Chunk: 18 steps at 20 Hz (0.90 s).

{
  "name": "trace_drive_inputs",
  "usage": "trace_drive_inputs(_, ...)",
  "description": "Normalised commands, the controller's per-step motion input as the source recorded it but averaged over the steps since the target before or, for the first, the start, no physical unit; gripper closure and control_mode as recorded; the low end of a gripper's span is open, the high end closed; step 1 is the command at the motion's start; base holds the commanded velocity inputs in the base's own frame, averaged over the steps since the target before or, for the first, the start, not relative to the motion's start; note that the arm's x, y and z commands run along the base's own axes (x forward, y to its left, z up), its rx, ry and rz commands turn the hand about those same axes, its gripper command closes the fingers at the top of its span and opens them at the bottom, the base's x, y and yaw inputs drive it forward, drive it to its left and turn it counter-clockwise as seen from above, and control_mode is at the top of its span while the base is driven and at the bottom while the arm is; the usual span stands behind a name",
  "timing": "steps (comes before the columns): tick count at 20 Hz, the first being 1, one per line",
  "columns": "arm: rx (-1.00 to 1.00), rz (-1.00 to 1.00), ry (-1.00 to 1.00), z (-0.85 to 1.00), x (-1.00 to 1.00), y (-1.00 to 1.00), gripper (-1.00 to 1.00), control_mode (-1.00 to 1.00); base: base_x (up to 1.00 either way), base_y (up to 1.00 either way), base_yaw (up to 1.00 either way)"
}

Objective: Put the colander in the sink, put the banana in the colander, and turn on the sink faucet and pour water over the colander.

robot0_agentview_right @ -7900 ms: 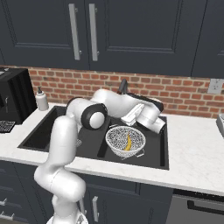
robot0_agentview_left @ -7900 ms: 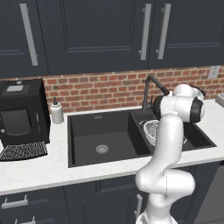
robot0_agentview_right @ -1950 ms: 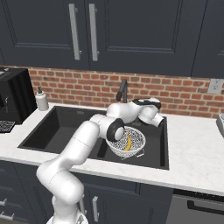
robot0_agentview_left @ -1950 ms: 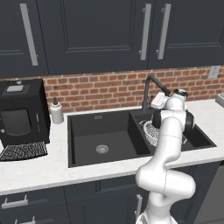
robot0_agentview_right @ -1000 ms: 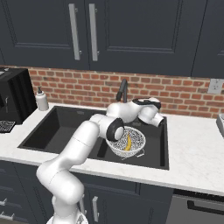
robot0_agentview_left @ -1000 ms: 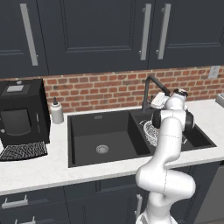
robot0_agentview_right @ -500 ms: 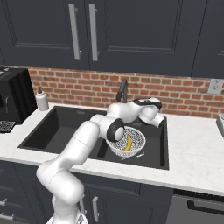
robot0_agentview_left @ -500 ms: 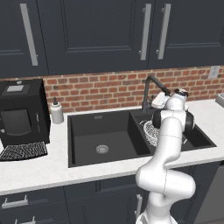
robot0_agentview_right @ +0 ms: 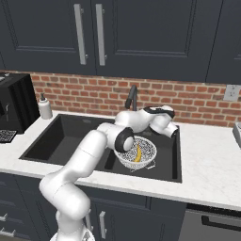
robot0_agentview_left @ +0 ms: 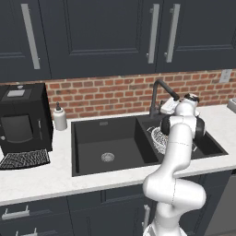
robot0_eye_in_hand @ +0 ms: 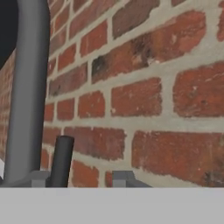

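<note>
The silvery wire-mesh colander [robot0_agentview_right: 136, 153] sits in the narrower right basin of the black sink [robot0_agentview_right: 70, 141], and the yellow banana [robot0_agentview_right: 138, 153] lies inside it. The arm partly covers the colander [robot0_agentview_left: 158, 138] in the left base view. The dark gooseneck faucet [robot0_agentview_left: 159, 94] stands behind the basins. My hand reaches to the faucet's base by the brick wall. In the hand view my gripper [robot0_eye_in_hand: 82, 178] is open, the faucet stem [robot0_eye_in_hand: 27, 87] rises at the left, and a short dark lever [robot0_eye_in_hand: 62, 159] stands between the fingertips, closer to the left one [robot0_eye_in_hand: 39, 178].
A black coffee machine [robot0_agentview_left: 20, 120] and a dark mesh tray [robot0_agentview_left: 23, 159] stand on the counter left of the sink. A white soap dispenser [robot0_agentview_left: 60, 117] is beside them. The wide basin has a round drain [robot0_agentview_left: 107, 157]. Dark cabinets hang above.
Since the earliest frames the arm has swung from over the colander back to the faucet's base. Over the last second it has barely moved.
</note>
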Motion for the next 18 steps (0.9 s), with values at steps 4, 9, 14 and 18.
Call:
trace_drive_inputs(4, 0.0, -0.05, 0.04, 0.0, 0.0, -0.48, 1.0, -1.0, 0.0, 0.0, 0.0)
trace_drive_inputs(9, 0.0, -0.05, 0.06, 0.0, 0.0, -0.51, 1.0, -1.0, 0.0, 0.0, 0.0)
trace_drive_inputs(14, 0.0, -0.05, 0.07, 0.0, 0.0, -0.48, 1.0, -1.0, 0.0, 0.0, 0.0)
trace_drive_inputs(18, 0.0, -0.04, 0.06, -0.01, 0.0, -0.43, 1.0, -1.0, 0.0, 0.0, 0.0)
